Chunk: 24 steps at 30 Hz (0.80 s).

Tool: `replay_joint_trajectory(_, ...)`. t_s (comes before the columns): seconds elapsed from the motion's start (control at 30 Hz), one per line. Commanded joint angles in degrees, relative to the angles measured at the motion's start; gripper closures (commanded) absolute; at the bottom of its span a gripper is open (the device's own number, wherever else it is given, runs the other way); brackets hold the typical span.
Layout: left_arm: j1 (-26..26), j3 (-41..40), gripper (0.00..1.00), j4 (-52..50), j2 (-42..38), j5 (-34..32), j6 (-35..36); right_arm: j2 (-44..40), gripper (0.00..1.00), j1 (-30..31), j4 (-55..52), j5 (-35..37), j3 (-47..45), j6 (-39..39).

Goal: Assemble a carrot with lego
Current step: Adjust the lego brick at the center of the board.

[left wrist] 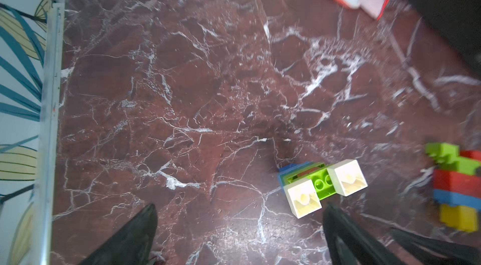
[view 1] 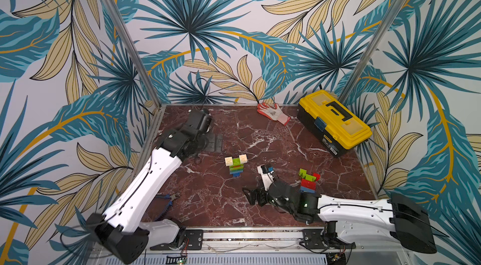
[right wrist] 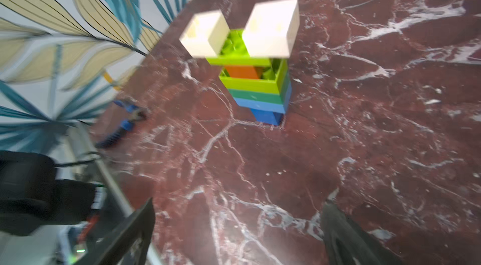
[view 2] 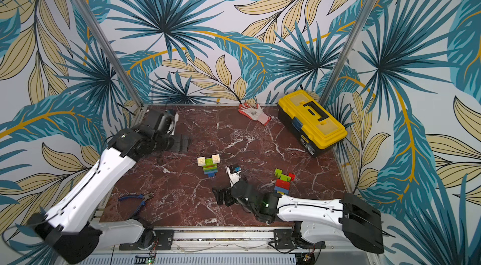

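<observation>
- The red marble table (view 1: 260, 133) holds the whole scene. A closed yellow toolbox (view 1: 334, 120) sits in its far right corner, well apart from the work.
- The left gripper (left wrist: 239, 207) hangs with its jaws spread wide and nothing between them. The right gripper (right wrist: 238, 203) is just as wide and just as empty.
- The lego (view 1: 235, 166) appears as two builds. The green-and-blue stack (view 2: 209, 167) stands upright mid-table between the two grippers, touching neither. The left gripper is off toward the far left wall, the right nearer the front edge.
- The red, blue and yellow stack (view 1: 308, 181), topped with green, stands just beside the right arm's wrist.
- The bricks look light, hard and slick, and probably hold together by press-fit alone, so a sideways knock could topple or split a stack. The flat side walls of the lower body look like the safest place to grip.
- Two cream bricks (left wrist: 303, 198) overhang the top corners of the mid-table stack and are likely the first to pop off.
</observation>
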Motion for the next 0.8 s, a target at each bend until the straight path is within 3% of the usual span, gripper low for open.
replay_joint_trajectory(0.0,6.32,-7.43,0.01,11.15,-9.14,4.06,-2.31,7.10,0.04,3.68,10.31,14.77,-1.15,-4.40)
replay_joint_trajectory(0.13,8.16,-14.59,0.01,16.76,-17.52,3.09,-3.52,17.13,0.04,5.98,30.99,19.74,-3.83,-9.28)
replay_joint_trajectory(0.33,8.17,-16.70,0.01,16.83,-20.15,1.24,-2.95,33.31,0.05,7.06,61.43,23.10,-4.30,-19.04)
replay_joint_trajectory(0.53,8.14,-16.54,0.01,16.81,-19.76,1.48,-2.76,40.82,0.03,6.75,69.09,24.12,0.27,-25.98)
replay_joint_trajectory(0.77,8.11,-16.69,0.01,16.83,-19.43,1.26,-2.47,43.09,0.02,4.41,66.25,23.26,4.54,-30.05)
